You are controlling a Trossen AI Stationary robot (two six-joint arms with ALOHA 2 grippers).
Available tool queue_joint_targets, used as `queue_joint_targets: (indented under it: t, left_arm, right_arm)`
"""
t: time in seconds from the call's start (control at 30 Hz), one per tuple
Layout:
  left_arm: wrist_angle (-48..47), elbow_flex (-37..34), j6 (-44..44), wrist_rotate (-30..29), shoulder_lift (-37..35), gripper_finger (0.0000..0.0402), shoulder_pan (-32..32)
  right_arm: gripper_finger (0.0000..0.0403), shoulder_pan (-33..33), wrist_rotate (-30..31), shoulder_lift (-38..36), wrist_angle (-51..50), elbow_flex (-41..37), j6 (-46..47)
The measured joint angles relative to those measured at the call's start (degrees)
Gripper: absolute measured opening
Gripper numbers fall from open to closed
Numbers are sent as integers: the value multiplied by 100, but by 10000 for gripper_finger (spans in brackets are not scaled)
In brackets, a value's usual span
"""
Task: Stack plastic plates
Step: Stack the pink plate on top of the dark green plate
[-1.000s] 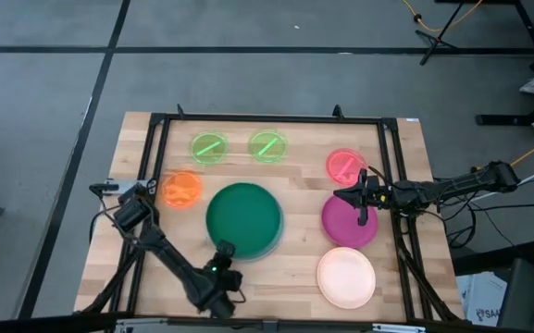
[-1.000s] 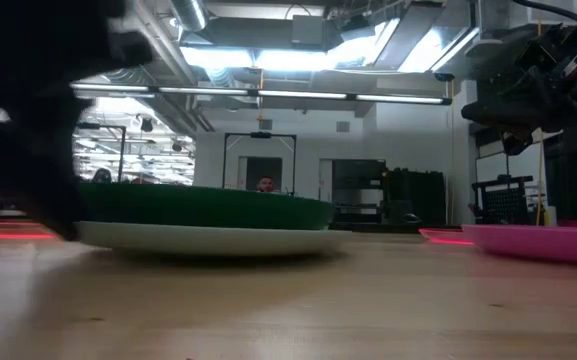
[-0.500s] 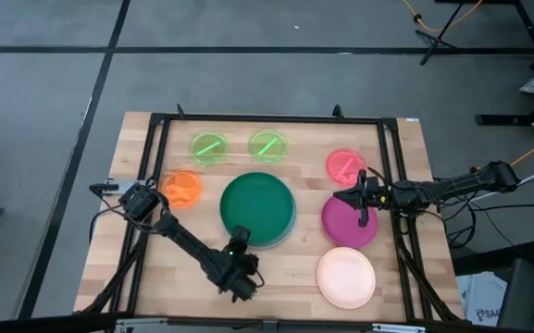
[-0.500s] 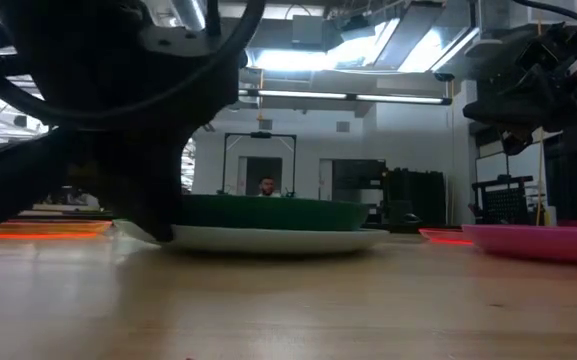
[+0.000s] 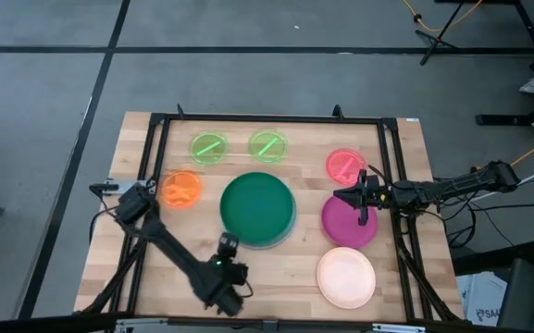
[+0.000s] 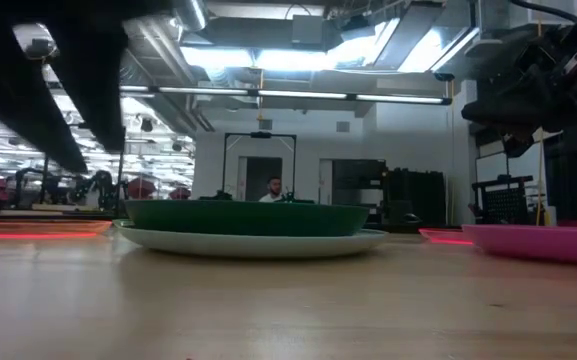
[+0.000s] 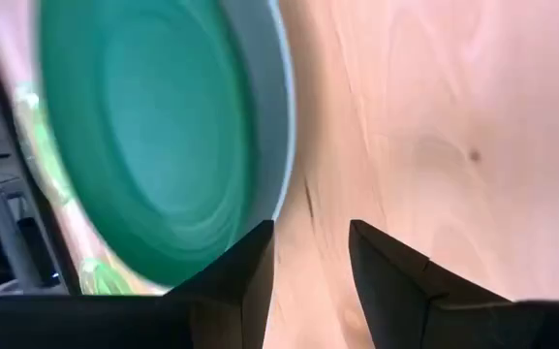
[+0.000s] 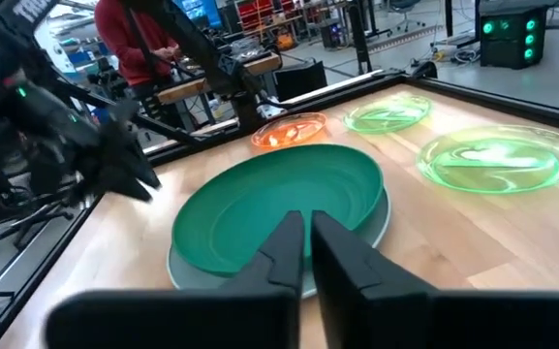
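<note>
Hovering low in the frame's bottom centre, the left gripper [image 5: 228, 298] has its fingers spread, holding nothing, just short of the rim of the large dark green round plastic plate [image 5: 258, 209]. That plate sits nested in the large light blue plate [image 7: 277, 116], already a base for stacking. At right, the right gripper [image 5: 341, 196] hangs above the magenta plate [image 5: 349, 222], fingers pressed together and empty. The cream plate [image 5: 346, 277] lies lower right; pink [image 5: 345, 166], orange [image 5: 181, 189] and neon green plates [image 5: 209, 147] wait along the top.

Wooden table [image 5: 285, 268] carries: light blue plate [image 5: 288, 228], magenta [image 5: 349, 222], cream [image 5: 346, 277], pink [image 5: 345, 166], orange [image 5: 180, 189], two neon green plates [image 5: 210, 147].
</note>
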Motion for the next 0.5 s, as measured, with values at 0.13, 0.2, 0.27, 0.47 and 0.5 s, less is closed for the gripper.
queue_joint_targets:
  t: [0.13,0.2,0.27,0.47,0.5]
  left_arm:
    - [195,-286,-713,-31,-737,130,-266]
    - [454,-570,-1027,-75,-1148,130,-326]
    - [834,-976,-1216,-163,-1592,130,-356]
    - [2772,-2821,-1207,-512,-2979,130,-248]
    - [3137,-3142,-1135,-561,-3203,130,-194]
  right_arm:
    - [79,0,-49,0,67,28,-104]
    - [105,0,-102,2,61,83,-145]
    - [127,0,-114,0,52,137,-180]
    - [161,0,-101,0,31,326,-761]
    - [162,0,-79,0,-7,358,-814]
